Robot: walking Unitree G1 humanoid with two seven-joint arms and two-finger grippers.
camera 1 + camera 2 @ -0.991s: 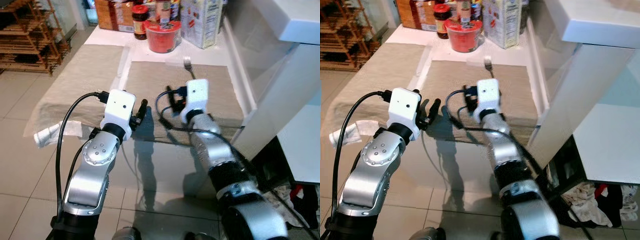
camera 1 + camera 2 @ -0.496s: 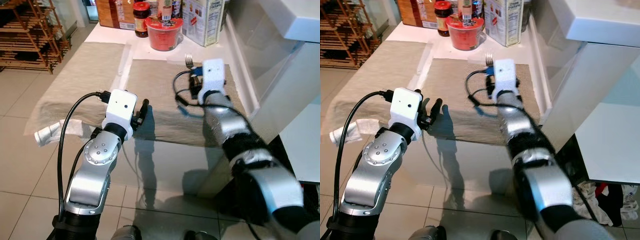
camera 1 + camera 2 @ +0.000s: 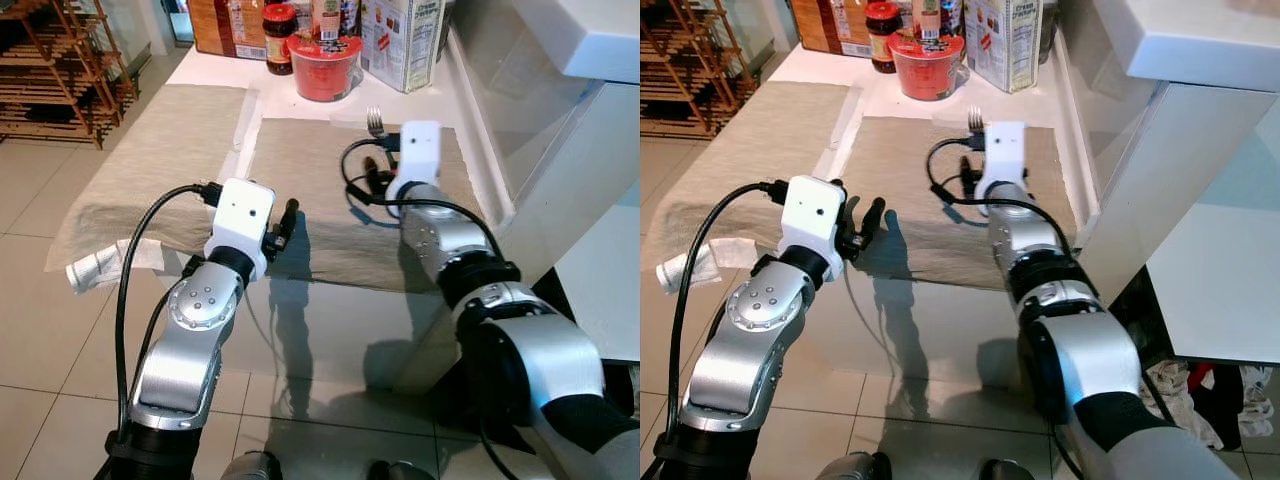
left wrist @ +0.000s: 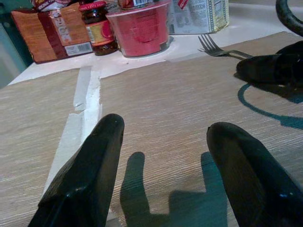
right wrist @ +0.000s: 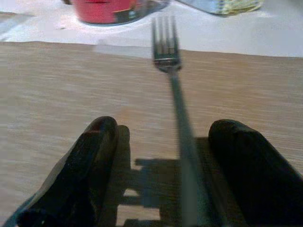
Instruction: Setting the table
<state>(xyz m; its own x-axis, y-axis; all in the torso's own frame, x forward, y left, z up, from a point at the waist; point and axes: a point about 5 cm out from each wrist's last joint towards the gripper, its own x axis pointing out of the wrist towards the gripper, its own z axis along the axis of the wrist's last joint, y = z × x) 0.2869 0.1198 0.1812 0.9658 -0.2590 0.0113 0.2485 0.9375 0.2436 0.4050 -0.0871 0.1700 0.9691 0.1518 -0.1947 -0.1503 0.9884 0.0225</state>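
Fork [image 5: 166, 52]: lies flat on the right-hand beige placemat [image 3: 320, 170] on the counter [image 3: 215, 70], long axis running away from the robot, tines at the mat's far edge, pointing toward the red bowl [image 3: 323, 68].

Right gripper [image 5: 163, 161]: low over the mat, jaws wide apart, straddling the fork's handle, holding nothing.

Left gripper [image 4: 163, 165]: above the same mat's near part, jaws open, empty.

Far counter: jar [image 3: 279, 22], cartons.

I'm seeing my right gripper [image 5: 163, 165] hanging with fingers [image 5: 85, 165] spread over the tan placemat [image 5: 57, 90], the fork [image 5: 173, 80] lying between them, tines pointing toward the far red bowl [image 5: 106, 10].
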